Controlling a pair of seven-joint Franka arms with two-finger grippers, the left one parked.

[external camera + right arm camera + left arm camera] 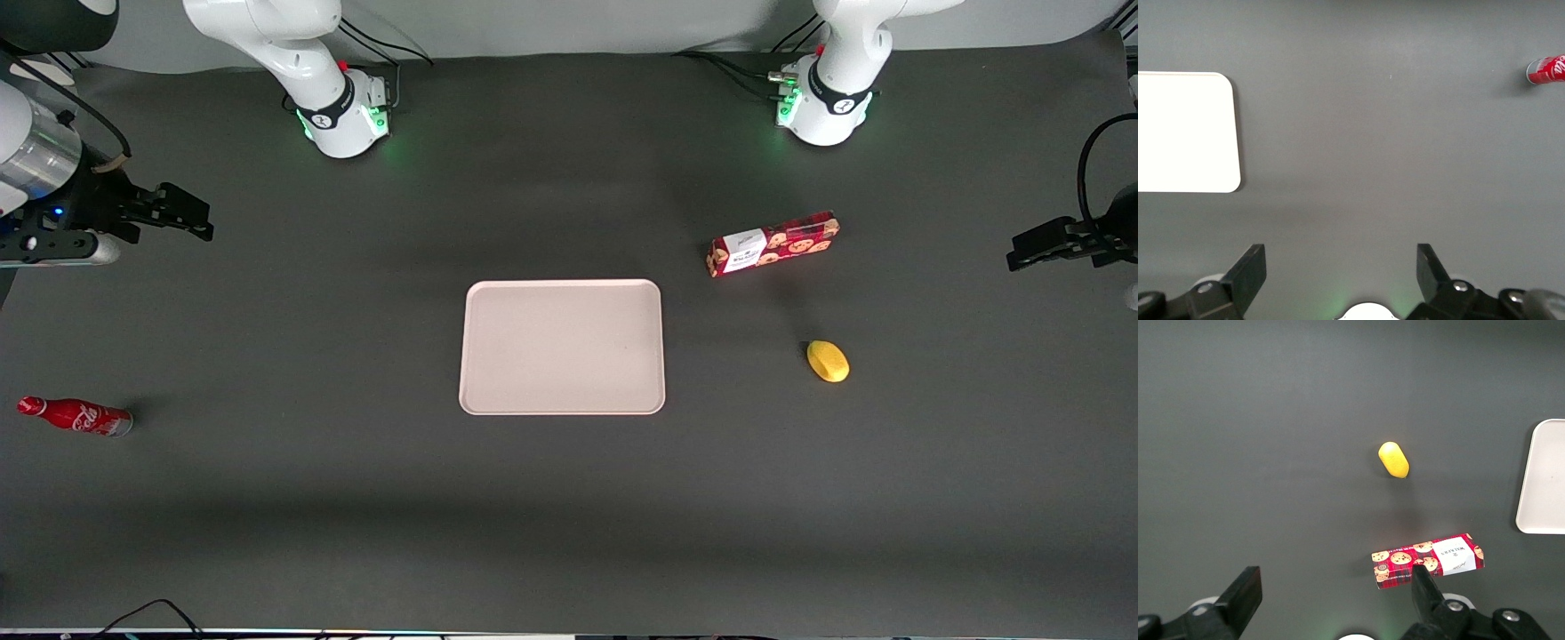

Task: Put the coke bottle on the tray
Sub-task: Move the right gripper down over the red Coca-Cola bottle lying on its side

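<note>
— Coke bottle (75, 417) lay on its side at the lower left edge of the front frame, toward the working arm's end. And the tray (562, 348)?

— Mid-frame, bare, well apart from it. The gripper (182, 219) hung at the upper left, fingers spread wide, holding nothing.

— Anything else?

— Cookie box (773, 244) and a yellow lump (828, 361), right of centre.

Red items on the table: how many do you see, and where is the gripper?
2. The coke bottle lies toward the working arm's end. The cookie box lies toward the parked arm's end, farther from the camera than the tray. The gripper hangs open above the table, apart from the bottle.
</note>
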